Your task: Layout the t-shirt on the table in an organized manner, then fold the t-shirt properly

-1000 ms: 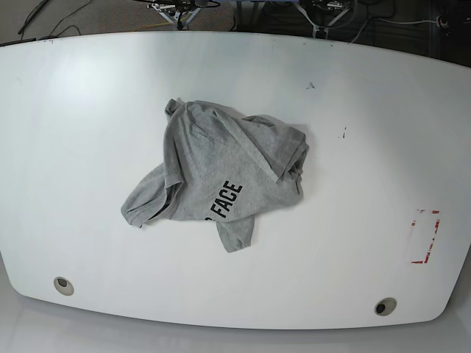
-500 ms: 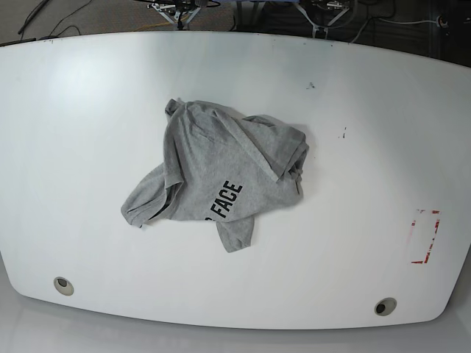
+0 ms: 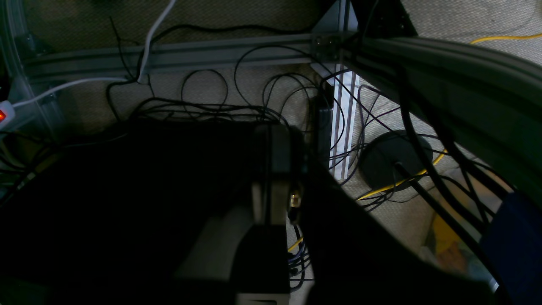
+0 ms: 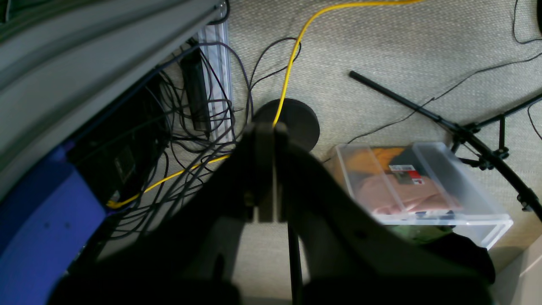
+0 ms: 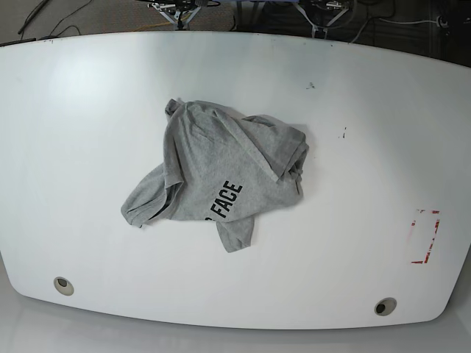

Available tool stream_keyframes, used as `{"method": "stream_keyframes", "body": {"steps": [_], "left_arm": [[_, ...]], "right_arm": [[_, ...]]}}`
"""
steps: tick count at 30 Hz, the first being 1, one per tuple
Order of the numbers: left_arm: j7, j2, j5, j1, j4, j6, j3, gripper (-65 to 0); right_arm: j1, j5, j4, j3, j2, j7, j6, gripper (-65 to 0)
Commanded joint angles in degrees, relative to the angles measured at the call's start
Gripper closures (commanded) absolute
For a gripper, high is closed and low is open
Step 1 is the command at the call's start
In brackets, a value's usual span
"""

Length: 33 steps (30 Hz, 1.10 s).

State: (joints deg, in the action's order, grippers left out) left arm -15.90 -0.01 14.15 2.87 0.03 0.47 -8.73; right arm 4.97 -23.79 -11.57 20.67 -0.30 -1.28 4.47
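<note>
Nearest the base camera, the large glossy white table [image 5: 88, 220] shows its curved front edge with two small round holes [image 5: 64, 285] set close to it, one toward each corner, and a red rectangular outline mark [image 5: 425, 237] near the right side. Further in, about the middle of the table, lies the heather-grey short-sleeved cotton t-shirt [image 5: 221, 169], crumpled in a loose heap with folds doubled over one another (the black block capitals "FACE" run slantwise along its near part), one flap reaching toward the front edge and another bunched end spread to the left. Beyond it the table carries a few tiny dark specks [image 5: 343, 133] toward the far right. Neither arm reaches over the table in the base view. In the left wrist view the dark left hand [image 3: 275, 169] hangs below table level over beige carpet, its jaws pressed together with nothing between them, above a tangle of black cables [image 3: 254, 97] and a grey metal frame rail [image 3: 169, 55]. In the right wrist view the dark right hand [image 4: 266, 173] is likewise closed and empty, over a yellow cable [image 4: 292, 55], a round black stand base [image 4: 292, 125] and a clear plastic lidded box [image 4: 419, 186] on the carpet.
</note>
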Motion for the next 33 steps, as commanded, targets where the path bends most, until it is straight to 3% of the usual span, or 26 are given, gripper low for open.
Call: {"method": "stream_keyframes", "body": {"steps": [1, 33], "left_arm": [[0.14, 0.11, 0.18, 0.21, -0.03, 0.3, -0.01, -0.6], [0.38, -0.12, 0.13, 0.25, 0.01, -0.34, -0.28, -0.4]], "right_arm": [[0.06, 0.09, -0.11, -0.05, 0.21, 0.11, 0.01, 0.0], [-0.53, 0.27, -0.87, 0.13, -0.45, 0.27, -0.29, -0.4]]}}
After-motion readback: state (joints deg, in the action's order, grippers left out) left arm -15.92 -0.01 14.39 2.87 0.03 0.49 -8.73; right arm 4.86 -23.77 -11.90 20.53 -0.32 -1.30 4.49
